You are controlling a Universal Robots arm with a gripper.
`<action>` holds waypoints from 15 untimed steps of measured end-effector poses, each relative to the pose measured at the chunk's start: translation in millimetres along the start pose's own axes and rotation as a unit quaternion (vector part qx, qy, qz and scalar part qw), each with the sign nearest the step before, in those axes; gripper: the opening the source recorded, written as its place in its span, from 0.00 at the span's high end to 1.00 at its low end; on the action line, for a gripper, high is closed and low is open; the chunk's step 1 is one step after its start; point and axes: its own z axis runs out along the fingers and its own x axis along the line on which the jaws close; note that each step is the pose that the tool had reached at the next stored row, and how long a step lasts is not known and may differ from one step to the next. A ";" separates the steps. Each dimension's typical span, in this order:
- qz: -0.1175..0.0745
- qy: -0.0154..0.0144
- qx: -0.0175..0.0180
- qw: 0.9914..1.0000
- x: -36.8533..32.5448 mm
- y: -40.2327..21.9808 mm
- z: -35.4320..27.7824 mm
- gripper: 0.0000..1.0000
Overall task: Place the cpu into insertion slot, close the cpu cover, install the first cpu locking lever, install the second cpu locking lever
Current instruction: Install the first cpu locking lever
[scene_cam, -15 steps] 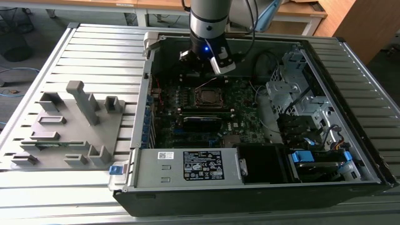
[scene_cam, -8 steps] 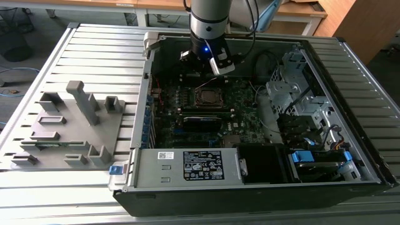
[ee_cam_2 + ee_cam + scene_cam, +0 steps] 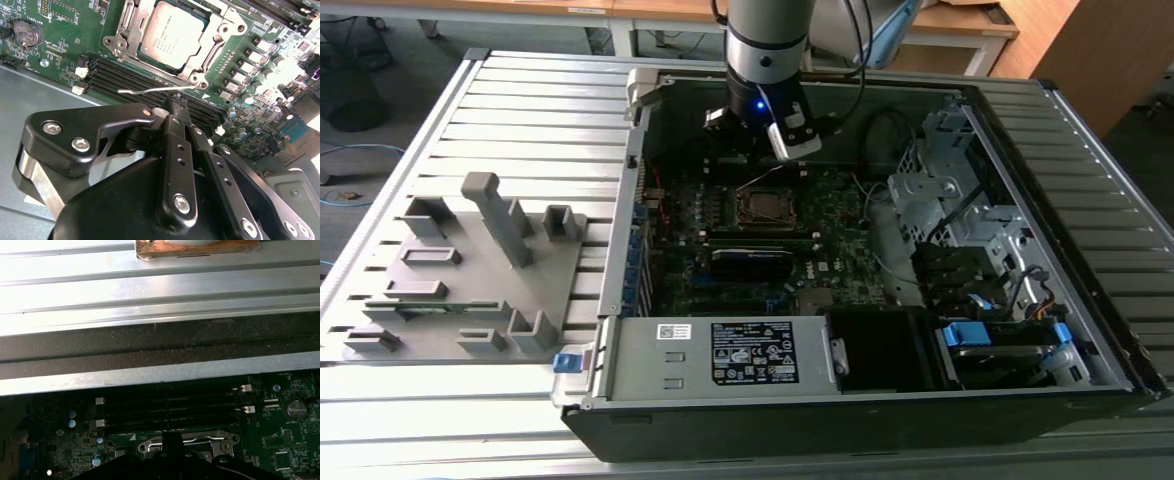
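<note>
Presently, the cpu point(image 3: 172, 32) lies flat and square in the insertion slot point(image 3: 116, 44), directly ahead of my fingertips and a little beyond them. The cpu cover point(image 3: 212, 46) is down over it, its silver frame bearing on the chip's edges with the grey top showing through the window; I judge the first two steps done. One locking lever point(image 3: 150, 89), a thin bright wire, runs along the slot's nearer side, across the line of my gripper point(image 3: 177, 101). It looks to stand well proud of the frame rather than tucked under a catch, so I judge it not yet latched. My gripper is clenched, pads together with no gap showing, and its tip sits at that wire, touching or just beside it; whether the wire is pinched I cannot tell. A closed tip suits this work, giving a narrow, stiff point to bear on a thin lever in a crowded spot. The state of the other lever I cannot make out. Beneath my tip, and between it and the slot, run the long black memory slots point(image 3: 125, 75), which leave little room to work. Round about lies the green board point(image 3: 60, 55), with a coin battery point(image 3: 25, 32) off to one side. In the exterior view the arm point(image 3: 767, 60) reaches down into the open computer case point(image 3: 630, 200), and a grey fixture tray point(image 3: 467, 260) lies well apart from me, outside the case.
</note>
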 end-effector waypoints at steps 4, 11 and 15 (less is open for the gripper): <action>0.000 0.000 0.000 1.000 0.0 -0.1 0.5 0.89; -0.003 -0.020 -0.002 1.000 0.0 -0.6 3.7 0.89; -0.003 -0.021 -0.003 1.000 0.1 -0.5 4.3 0.89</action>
